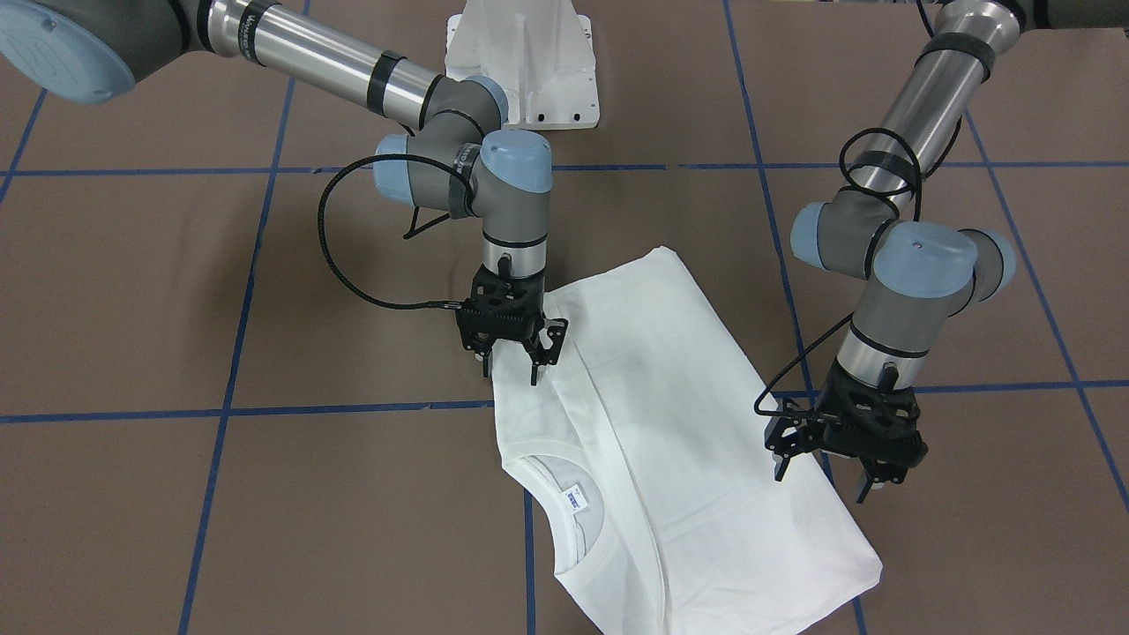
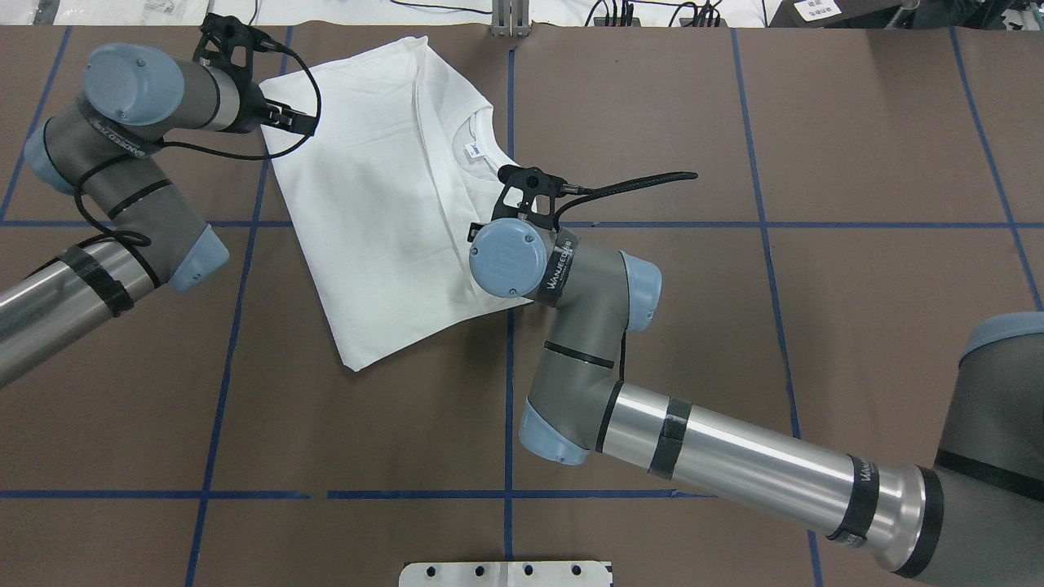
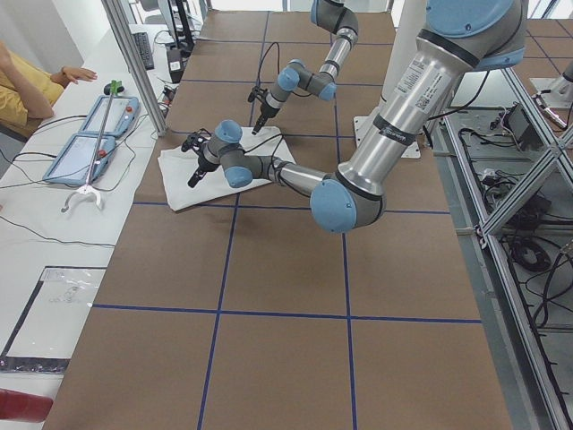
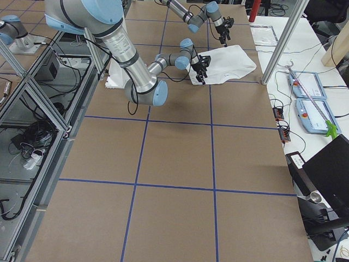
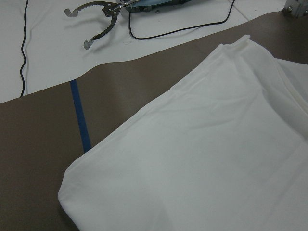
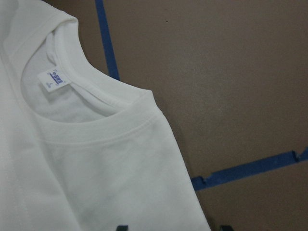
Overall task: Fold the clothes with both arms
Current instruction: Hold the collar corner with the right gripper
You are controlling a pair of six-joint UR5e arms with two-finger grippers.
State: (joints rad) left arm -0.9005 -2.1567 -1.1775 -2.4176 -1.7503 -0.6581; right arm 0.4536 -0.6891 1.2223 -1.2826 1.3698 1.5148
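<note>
White shirt [image 1: 670, 414] has its sides folded in, we judge; left gripper [image 1: 820, 488] stands wide, right gripper [image 1: 512, 377] part open, both empty; the crosswise fold remains.

One white shirt [image 1: 670, 423] out there, one neck label [image 1: 574, 499], and two arms: left arm [image 1: 917, 97], right arm [image 1: 335, 57]. One white pedestal [image 1: 520, 62].

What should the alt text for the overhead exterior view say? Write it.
A folded white shirt, collar showing, lies askew on a brown table marked with blue tape lines. The left gripper is at its far left corner, the right gripper beside the collar.
</note>
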